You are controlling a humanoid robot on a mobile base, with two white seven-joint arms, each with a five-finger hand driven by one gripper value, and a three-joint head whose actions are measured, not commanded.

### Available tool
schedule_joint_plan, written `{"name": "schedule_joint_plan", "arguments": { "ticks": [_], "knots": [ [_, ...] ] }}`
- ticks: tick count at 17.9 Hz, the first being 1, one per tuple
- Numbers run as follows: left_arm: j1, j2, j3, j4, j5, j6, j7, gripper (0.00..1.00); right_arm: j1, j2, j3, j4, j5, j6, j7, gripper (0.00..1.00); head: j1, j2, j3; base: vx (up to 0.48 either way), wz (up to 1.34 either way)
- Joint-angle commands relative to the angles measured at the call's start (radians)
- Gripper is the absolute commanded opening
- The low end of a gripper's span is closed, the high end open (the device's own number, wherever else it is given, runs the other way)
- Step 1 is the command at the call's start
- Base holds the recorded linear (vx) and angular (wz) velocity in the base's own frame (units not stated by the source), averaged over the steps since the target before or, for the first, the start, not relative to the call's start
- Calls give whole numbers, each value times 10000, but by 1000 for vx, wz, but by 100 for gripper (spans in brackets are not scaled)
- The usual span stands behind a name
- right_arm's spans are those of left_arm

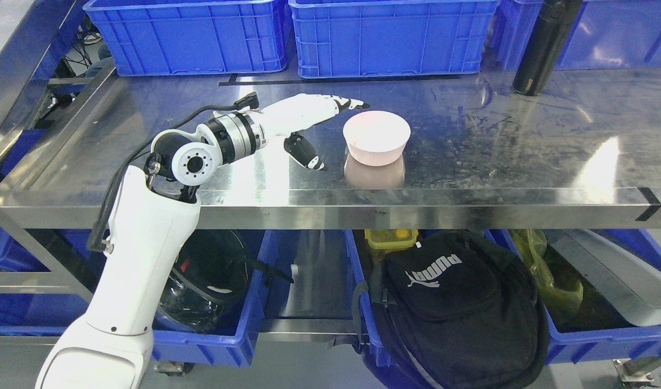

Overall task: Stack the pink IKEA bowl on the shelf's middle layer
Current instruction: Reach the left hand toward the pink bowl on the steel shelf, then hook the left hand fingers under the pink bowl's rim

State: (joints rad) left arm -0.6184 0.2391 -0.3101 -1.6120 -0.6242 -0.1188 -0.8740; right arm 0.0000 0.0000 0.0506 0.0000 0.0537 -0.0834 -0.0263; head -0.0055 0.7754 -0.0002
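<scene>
A pink bowl (376, 136) stands upright on the steel shelf (525, 156), near its front edge at the middle. My left hand (330, 127) reaches in from the lower left and lies just left of the bowl. Its fingers (347, 104) are stretched out toward the bowl's far-left rim and its thumb (307, 153) hangs apart below them. The hand is open and holds nothing. Whether the fingertips touch the rim is unclear. The right arm is out of view.
Blue crates (389, 38) line the back of the shelf. A black bottle (541, 48) stands at the back right. Below the shelf sit blue bins, a black backpack (454, 302) and a helmet (211, 281).
</scene>
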Motion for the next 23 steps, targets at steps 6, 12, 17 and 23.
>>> {"name": "schedule_joint_plan", "arguments": {
  "ticks": [6,12,17,23],
  "knots": [
    [-611,-2021,-1777,1315,-3773,53,-801,98,230,-175,0,-175,0,5,3,100,0,0,0,0,0],
    [-1070,-2216,-1762,2282,-4281,-39,-618,95,230,-175,0,-175,0,5,3,100,0,0,0,0,0],
    [-1685,-2216,-1654,3141,-4266,-54,-587,90,230,-175,0,-175,0,5,3,100,0,0,0,0,0],
    [-1685,-2216,-1762,3634,-3777,-177,-602,81,230,-175,0,-175,0,5,3,100,0,0,0,0,0]
  ]
}}
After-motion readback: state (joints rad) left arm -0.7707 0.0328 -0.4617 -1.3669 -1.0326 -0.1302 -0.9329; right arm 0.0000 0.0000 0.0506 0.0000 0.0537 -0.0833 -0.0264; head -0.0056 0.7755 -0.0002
